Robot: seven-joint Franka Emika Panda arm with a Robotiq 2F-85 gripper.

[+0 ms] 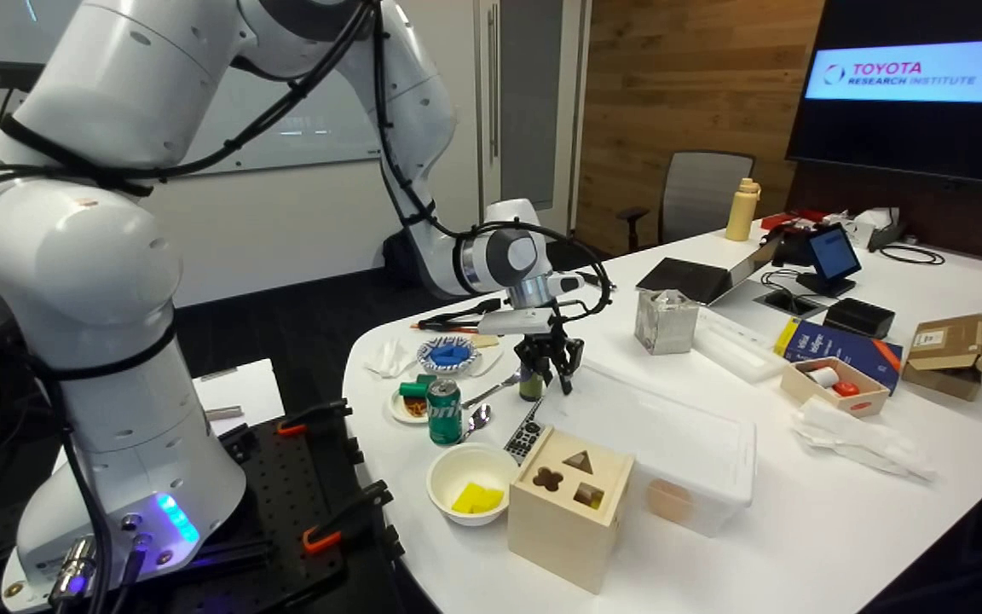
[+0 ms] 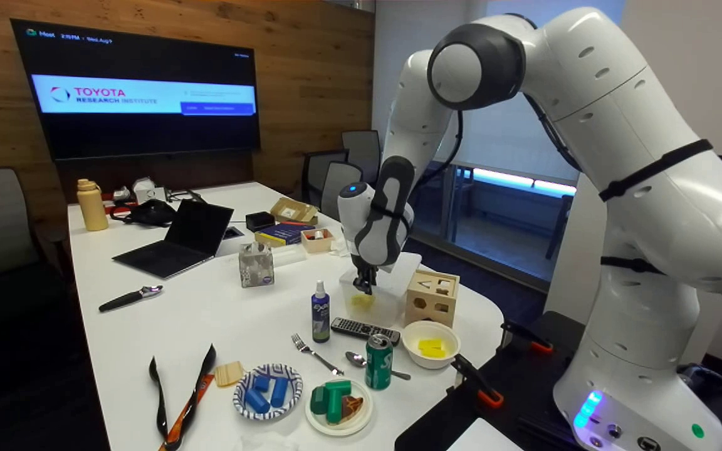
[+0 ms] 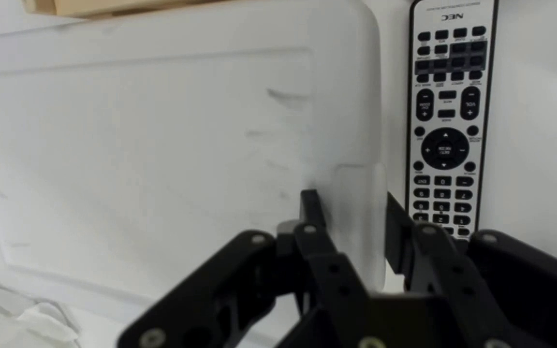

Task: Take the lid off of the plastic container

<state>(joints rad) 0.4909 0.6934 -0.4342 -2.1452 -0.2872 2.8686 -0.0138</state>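
The gripper (image 3: 350, 208) partly hides the lid (image 3: 153, 159) in the wrist view.

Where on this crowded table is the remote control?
In the wrist view, the remote control lies at right, beside the big white lid; in an exterior view, it sits between the spray bottle and the white bowl.
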